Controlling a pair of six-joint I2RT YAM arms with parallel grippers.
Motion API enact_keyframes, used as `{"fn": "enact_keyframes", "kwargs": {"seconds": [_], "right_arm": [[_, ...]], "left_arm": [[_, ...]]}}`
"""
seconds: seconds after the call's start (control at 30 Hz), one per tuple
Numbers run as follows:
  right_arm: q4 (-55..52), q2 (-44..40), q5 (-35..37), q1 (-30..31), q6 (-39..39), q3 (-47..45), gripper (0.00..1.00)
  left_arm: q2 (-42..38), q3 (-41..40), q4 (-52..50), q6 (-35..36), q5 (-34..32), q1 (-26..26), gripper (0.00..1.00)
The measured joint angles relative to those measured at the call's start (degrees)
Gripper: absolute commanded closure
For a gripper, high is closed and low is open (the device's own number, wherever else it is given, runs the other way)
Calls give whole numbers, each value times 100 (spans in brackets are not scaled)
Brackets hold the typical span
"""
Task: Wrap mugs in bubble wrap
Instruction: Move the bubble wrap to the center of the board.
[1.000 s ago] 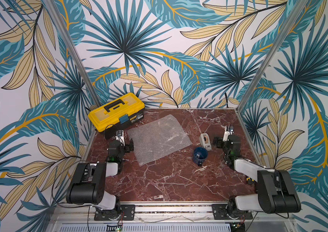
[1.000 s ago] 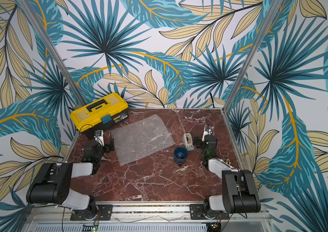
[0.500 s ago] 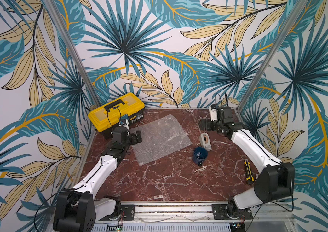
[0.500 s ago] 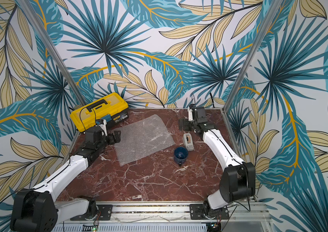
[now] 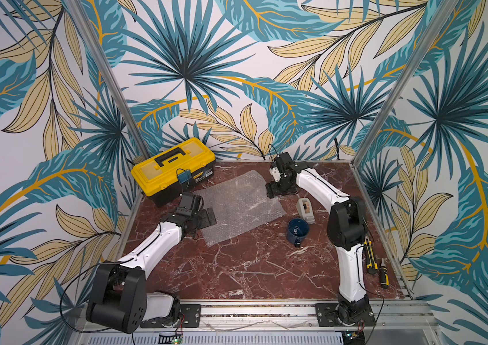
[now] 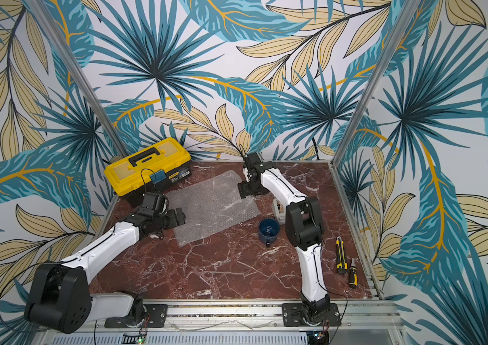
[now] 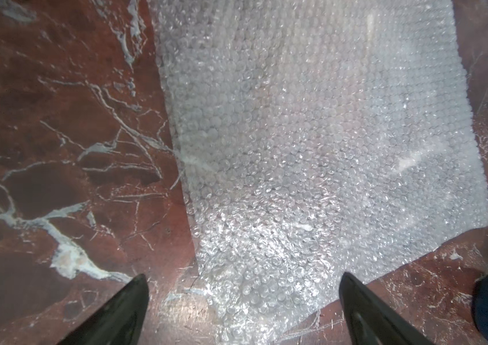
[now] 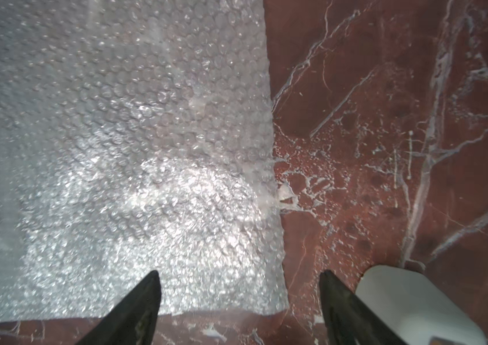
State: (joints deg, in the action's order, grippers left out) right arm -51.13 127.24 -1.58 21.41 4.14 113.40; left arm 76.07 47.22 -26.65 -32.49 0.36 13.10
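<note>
**Nothing Grasped, Nothing Wrapped**

The clear, bubble-dotted rectangular plastic sheet lay flat on the red-brown marble tabletop. The left gripper was at one corner of it, jaws spread and gripping nothing. The right gripper, likewise released, straddled the edge at the opposite corner. The small navy-blue round mug stood upright off the sheet, just beside a grey tape dispenser.

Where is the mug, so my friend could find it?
From the yellow toolbox in the back corner of the red marble table, cross the clear bubble wrap. Just past its edge stands the mug: round, dark blue, open-topped, unlike the boxy grey tape dispenser beside it.
</note>
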Motion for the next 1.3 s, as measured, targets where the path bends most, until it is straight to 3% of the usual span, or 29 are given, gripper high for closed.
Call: {"fn": "enact_keyframes", "kwargs": {"seconds": [0.2, 0.47, 0.7, 0.93, 1.1, 1.17, 1.3], "right_arm": [[-190, 619, -63, -4, 94, 157, 34], [-439, 835, -4, 59, 219, 173, 76], [-398, 214, 92, 234, 557, -892, 84], [-352, -492, -48, 706, 1128, -1825, 82], [-273, -822, -146, 1027, 1613, -2140, 41], [-264, -1073, -129, 1069, 1757, -2269, 32], [-332, -1921, -61, 1049, 1912, -2452, 25]], "left_arm": [[81, 94, -160, -42, -15, 0, 0], [146, 297, -208, -39, -52, 0, 0], [151, 376, -369, -7, -302, 0, 0], [227, 544, -651, 66, -717, -2, 0], [391, 734, -737, 116, -876, -20, 0], [461, 748, -741, 125, -914, -26, 0], [597, 748, -789, 184, -957, -103, 0]]}}
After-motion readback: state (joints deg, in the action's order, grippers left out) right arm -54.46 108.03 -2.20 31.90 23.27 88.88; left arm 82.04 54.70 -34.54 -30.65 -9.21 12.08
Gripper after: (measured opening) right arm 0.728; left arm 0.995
